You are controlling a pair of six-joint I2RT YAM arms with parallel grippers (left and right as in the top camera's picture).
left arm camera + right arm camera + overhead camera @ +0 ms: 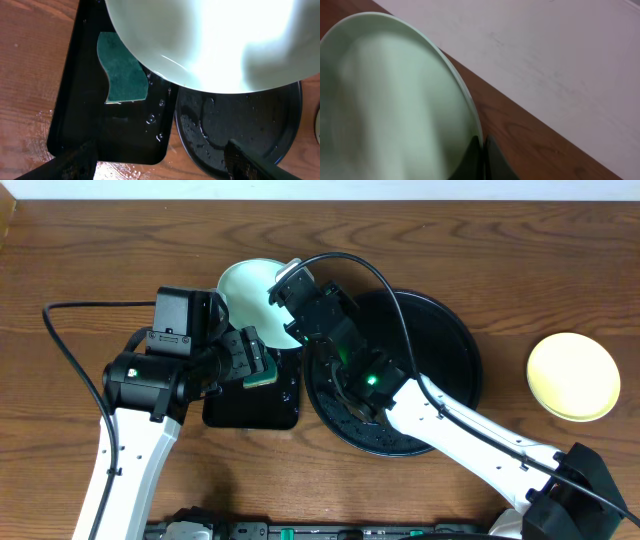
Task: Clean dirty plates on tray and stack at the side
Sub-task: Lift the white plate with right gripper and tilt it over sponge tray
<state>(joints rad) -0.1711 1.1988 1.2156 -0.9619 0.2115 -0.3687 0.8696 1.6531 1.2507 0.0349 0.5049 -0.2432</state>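
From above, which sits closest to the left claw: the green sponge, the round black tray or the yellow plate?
1. Sponge, directly at the left gripper, on the rectangular tray.
2. Round tray, next over, centre.
3. Yellow plate, far right.

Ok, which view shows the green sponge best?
Left wrist: the sponge lies almost wholly visible in the rectangular tray. Overhead shows it partly hidden by the left gripper. Right wrist misses it, showing just the mint plate.

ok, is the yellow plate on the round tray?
No, the yellow plate sits on the table, well clear of the tray.
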